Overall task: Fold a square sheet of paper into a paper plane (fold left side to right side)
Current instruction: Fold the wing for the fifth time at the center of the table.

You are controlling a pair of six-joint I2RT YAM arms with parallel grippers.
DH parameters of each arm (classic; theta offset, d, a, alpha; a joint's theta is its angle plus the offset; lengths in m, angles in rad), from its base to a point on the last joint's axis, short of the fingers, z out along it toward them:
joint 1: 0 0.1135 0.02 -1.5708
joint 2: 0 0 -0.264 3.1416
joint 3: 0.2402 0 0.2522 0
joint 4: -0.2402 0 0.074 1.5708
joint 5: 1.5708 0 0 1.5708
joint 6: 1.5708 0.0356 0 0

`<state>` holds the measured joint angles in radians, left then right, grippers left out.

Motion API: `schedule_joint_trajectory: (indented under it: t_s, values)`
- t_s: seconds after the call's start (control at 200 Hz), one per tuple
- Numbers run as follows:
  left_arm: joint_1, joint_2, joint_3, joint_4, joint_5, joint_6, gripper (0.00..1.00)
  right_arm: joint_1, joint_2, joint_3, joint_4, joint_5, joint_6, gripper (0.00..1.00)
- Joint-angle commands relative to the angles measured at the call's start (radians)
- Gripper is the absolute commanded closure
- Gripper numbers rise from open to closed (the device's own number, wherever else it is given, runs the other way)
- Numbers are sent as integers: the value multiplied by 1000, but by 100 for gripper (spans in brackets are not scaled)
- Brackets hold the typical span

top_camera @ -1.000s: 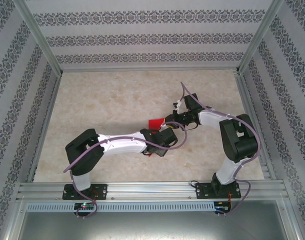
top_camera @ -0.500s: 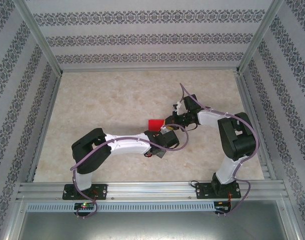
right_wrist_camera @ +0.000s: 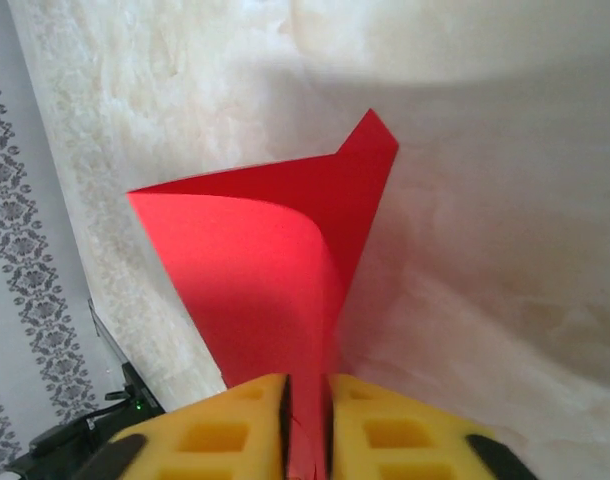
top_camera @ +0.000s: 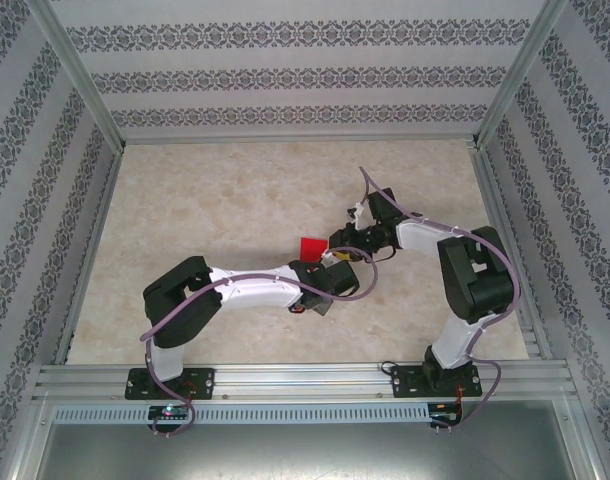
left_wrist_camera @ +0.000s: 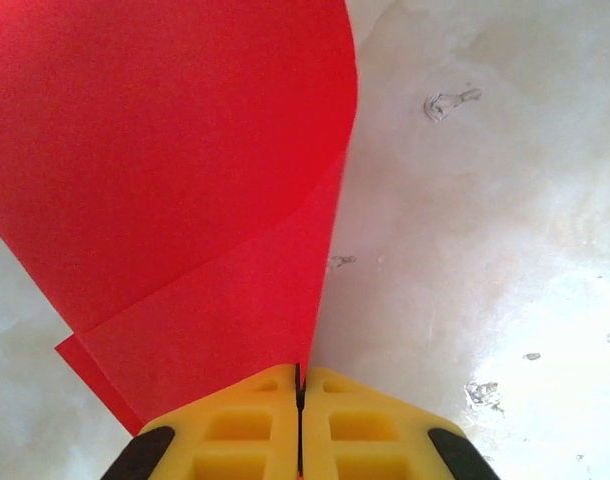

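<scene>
Two grippers meet mid-table in the top view, with the square sheet of paper (top_camera: 311,245) between them. It is a small red patch just ahead of the left gripper (top_camera: 318,260) and just left of the right gripper (top_camera: 337,243), above the pale marbled table (top_camera: 205,220).

From the left wrist, the left gripper (left_wrist_camera: 300,375) has its yellow fingers (left_wrist_camera: 235,430) pressed together, pinching the red sheet (left_wrist_camera: 185,170) at their seam. The paper fans up and to the left beyond the tips, in two overlapping layers.

From the right wrist, the right gripper (right_wrist_camera: 307,385) has its jaws a narrow slot apart. The sheet (right_wrist_camera: 265,240) runs through that slot and curls up ahead of the tips to a pointed corner on the right.
</scene>
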<state>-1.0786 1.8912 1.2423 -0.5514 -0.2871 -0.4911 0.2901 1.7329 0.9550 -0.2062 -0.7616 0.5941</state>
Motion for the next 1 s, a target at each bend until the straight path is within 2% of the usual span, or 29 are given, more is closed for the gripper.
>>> schedule_joint_trajectory:
  t_s: [0.0,0.155,0.25,0.47,0.659,0.994]
  values:
    - [8,-44,18,-25,27,2,93,-38,-135,-13,21,60,-17,61]
    - [54,-86,-20,51,152,-4,93,-113,-280,-96,35,110,-26,41]
    - [95,-107,-52,116,256,-18,94,-135,-327,-141,17,134,-58,37]
    - [184,-139,-128,282,467,-65,97,-137,-358,-243,60,166,-77,34]
    - [269,-123,-221,500,663,-147,97,-127,-356,-278,91,155,-95,34]
    - [379,-143,-404,942,861,-334,98,-40,-322,-337,233,147,-58,34]
